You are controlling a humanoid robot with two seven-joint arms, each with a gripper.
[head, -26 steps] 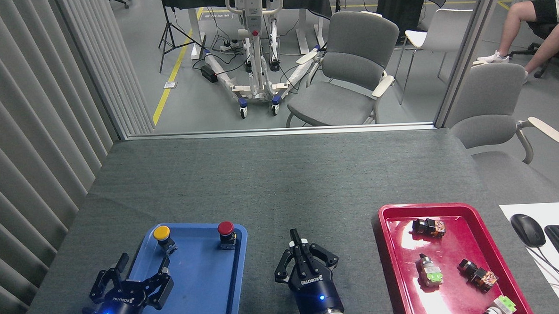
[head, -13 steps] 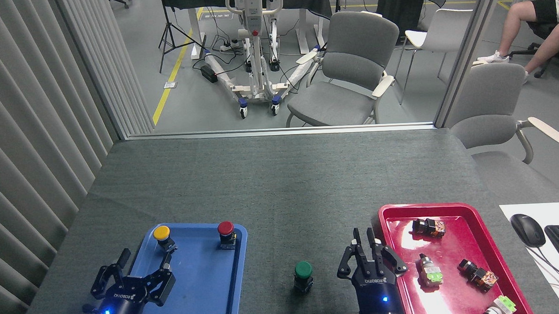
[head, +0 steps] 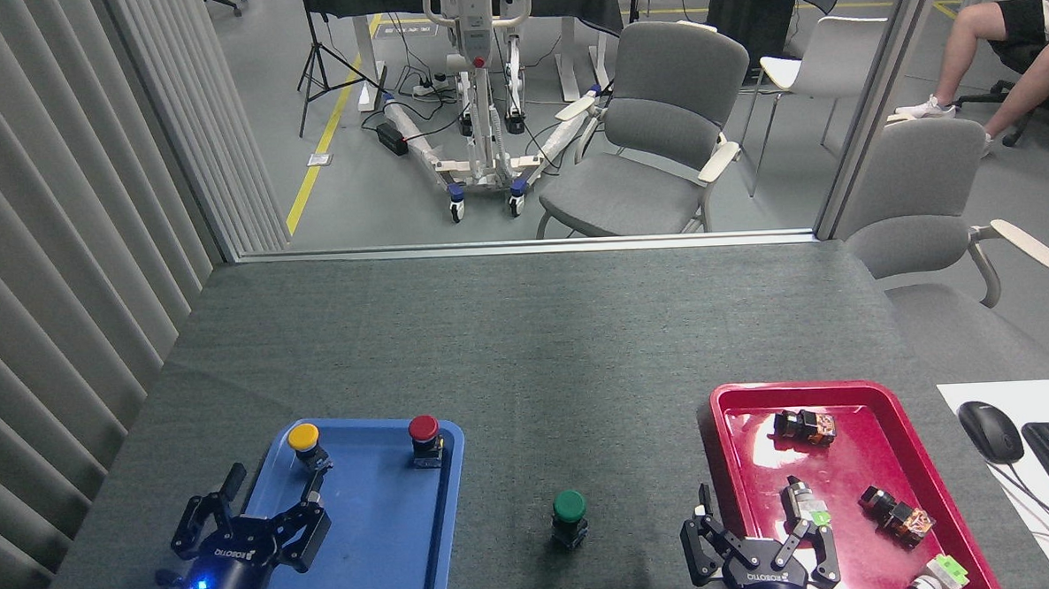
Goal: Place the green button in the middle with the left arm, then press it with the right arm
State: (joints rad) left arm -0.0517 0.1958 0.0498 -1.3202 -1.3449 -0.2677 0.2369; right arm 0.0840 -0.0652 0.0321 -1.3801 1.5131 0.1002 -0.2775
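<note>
Green button [head: 569, 507] stands upright, left of the right claw [head: 759, 532], apart.

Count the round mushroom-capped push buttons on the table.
3: the yellow-capped button and the red-capped button at the far end of the blue plastic tray; the green-capped button on the grey cloth between trays.

Grey ribbed wall panels [head: 54, 262] left; beyond, a grey floor [head: 378, 186] with grey armchairs [head: 650, 130], perhaps behind glass.

Head view, looking down (forward) over table [head: 526, 330]
</note>
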